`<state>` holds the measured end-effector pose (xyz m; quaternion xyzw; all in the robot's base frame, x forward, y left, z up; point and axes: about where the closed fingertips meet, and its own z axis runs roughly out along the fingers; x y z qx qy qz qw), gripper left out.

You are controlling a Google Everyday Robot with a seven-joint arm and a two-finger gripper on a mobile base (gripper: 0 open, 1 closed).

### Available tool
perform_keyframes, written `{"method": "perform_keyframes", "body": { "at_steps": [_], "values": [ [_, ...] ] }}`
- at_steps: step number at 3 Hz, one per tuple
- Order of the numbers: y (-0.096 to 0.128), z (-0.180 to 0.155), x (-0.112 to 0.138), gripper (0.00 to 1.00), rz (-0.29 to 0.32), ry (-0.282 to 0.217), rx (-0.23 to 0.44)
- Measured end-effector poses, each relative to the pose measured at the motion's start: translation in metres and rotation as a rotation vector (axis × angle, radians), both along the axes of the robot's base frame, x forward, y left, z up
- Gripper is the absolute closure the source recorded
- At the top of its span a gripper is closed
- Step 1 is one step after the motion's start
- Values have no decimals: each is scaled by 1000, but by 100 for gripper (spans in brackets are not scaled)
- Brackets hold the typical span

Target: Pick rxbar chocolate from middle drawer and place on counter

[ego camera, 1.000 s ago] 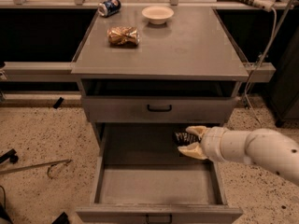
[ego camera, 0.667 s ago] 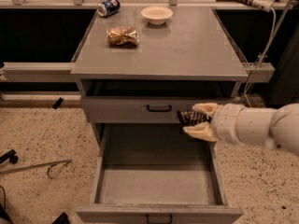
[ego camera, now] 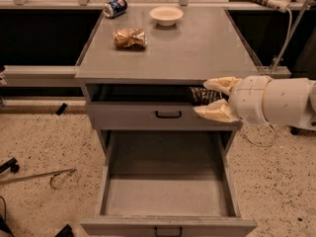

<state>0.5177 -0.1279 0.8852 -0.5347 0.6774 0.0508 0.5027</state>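
Observation:
My gripper comes in from the right and is shut on the rxbar chocolate, a dark bar with pale lettering held between the two cream fingers. It hangs in front of the cabinet, a little higher than the counter top. The middle drawer is pulled wide open below, its grey tray bare. A shut drawer with a black handle sits between the counter and the open drawer.
On the counter: a crinkled golden-brown snack packet left of centre, a white bowl at the back, a blue can lying at the back left. A cable hangs at the right. Speckled floor with small tools at the left.
The gripper has risen with the bar from inside the open drawer, past the front of the shut drawer, to a little higher than the counter top.

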Motion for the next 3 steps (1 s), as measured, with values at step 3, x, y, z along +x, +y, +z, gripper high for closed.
{"method": "perform_keyframes", "body": {
  "at_steps": [3],
  "values": [
    [-7,83,118,100,-24,-185,-71]
  ]
}}
